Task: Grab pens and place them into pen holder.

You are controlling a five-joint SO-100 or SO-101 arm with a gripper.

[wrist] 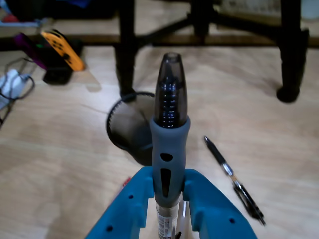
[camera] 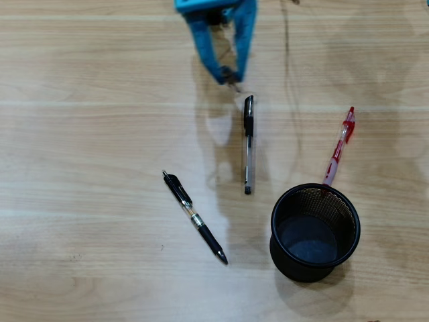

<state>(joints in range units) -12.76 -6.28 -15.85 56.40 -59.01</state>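
Gripper (camera: 230, 77), blue, enters from the desk's far edge in the overhead view, its two fingers converging to a point. The wrist view shows the gripper (wrist: 168, 199) clamped on a grey-gripped pen (wrist: 169, 124), which stands upright between the fingers with its smoky clear tip uppermost.

Wooden desk (camera: 87, 168), overhead view, items left to right:

1. Black pen (camera: 194, 217), lying diagonally left of centre, clip end toward the far left, tip toward the near right. Apart from everything else. Also seen at right in the wrist view (wrist: 233, 180).
2. Clear pen (camera: 248, 144) with a black cap, lying nearly straight, near centre. Its capped end sits just below the gripper tips; contact cannot be confirmed from this view.
3. Holder (camera: 315, 231), round black mesh cup, upright, toward the near right corner. Interior shows only its dark base. In the wrist view the holder (wrist: 127, 127) lies behind the gripped pen, partly hidden.
4. Red pen (camera: 340, 144), tilted, beyond the holder toward the right edge. Its lower end reaches the holder's far rim; whether it touches cannot be determined.
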